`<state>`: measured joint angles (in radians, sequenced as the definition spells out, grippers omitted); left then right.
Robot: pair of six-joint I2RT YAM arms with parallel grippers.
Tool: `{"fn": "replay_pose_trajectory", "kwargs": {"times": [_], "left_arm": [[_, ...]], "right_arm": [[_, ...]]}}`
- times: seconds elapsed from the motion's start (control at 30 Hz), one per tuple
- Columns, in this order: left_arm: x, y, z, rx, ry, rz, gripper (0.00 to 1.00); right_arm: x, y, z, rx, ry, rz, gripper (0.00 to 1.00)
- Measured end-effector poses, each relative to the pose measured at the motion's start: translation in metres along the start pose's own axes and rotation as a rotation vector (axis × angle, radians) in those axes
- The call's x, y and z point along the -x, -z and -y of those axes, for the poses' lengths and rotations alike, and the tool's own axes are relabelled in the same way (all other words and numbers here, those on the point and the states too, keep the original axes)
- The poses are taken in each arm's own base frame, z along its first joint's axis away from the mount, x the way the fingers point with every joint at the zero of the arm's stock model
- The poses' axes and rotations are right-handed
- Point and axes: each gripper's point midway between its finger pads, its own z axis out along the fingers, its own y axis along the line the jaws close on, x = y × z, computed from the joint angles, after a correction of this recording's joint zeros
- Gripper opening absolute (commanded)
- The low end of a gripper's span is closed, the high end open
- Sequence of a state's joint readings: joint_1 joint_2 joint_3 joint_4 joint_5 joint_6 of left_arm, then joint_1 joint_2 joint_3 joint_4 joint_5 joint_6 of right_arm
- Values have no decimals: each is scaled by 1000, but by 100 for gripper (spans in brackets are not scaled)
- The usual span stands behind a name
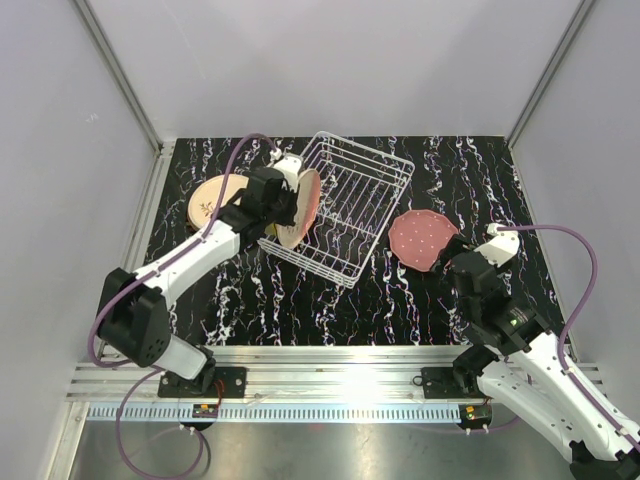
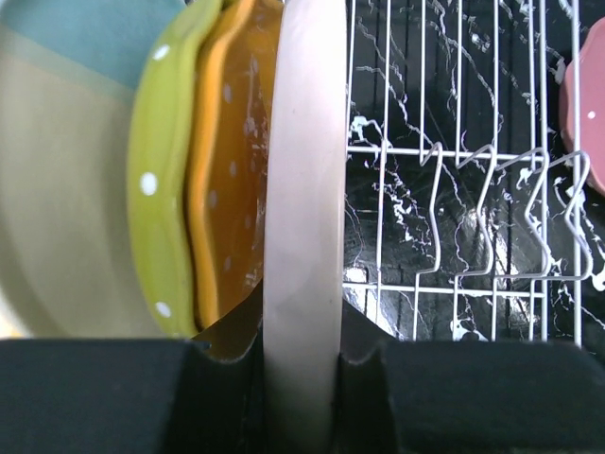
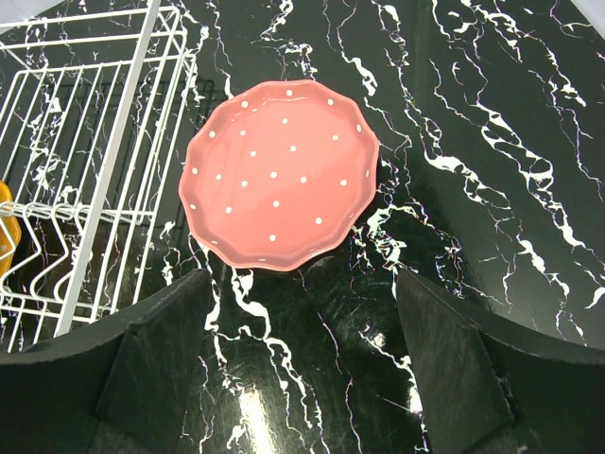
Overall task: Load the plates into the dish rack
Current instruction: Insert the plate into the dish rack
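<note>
Clenching the peach plate (image 1: 308, 205), left claw (image 2: 302, 352) is probably slotting it into the dish rack (image 1: 355, 205); next needing tine alignment; right claw (image 3: 298, 303) released.

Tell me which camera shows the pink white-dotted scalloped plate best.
Right wrist: the pink white-dotted scalloped plate lies whole, flat and close on the black marbled table. Top external shows it small; left wrist catches only a rim sliver.
</note>
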<state>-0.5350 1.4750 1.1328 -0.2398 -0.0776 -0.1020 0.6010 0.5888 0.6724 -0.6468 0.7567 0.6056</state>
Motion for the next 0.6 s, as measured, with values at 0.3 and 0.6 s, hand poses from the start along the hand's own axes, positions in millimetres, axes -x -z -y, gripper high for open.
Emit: {"fn": "replay_pose_trajectory", "kwargs": {"times": [0.3,0.6], "left_arm": [[-8,-11,2,-7,1,-39,26],[21,-8,5,-19,8,25,45]], "right_arm": [[-3,0,-1,8,4,-11,87],[-4,0,-1,10,7,-13,87]]}}
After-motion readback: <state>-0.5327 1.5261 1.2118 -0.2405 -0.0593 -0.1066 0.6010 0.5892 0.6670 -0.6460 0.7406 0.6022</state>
